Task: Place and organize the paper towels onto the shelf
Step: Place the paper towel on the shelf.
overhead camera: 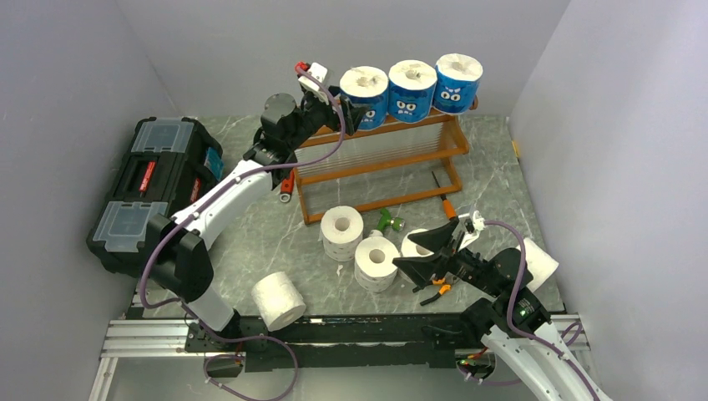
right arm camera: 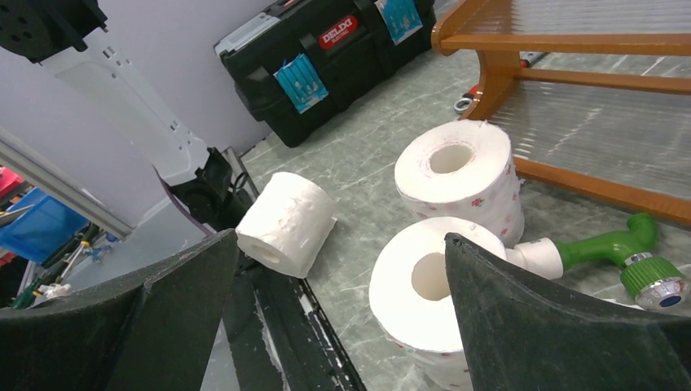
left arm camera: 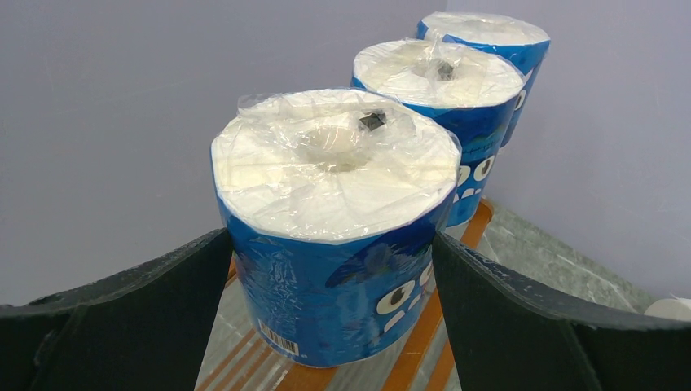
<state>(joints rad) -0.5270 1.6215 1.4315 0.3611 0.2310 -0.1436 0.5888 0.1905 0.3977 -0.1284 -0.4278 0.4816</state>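
Left hand [left arm camera: 330, 244] stands spread astride the leftmost blue roll [left arm camera: 334, 163] atop the shelf [overhead camera: 380, 164].

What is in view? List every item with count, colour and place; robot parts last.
Wrapped paper towels: three, blue, upright on the top tier of the shelf.
Plain paper towels: five, white, on the table in front of the shelf.
Shelf: one, orange-brown, back centre.
Toolbox: one, black with clear lids, left side.
Tool: one, green and white, among the plain paper towels.
Left gripper: black, open around the leftmost blue roll.
Right gripper: black, open above the plain paper towels.
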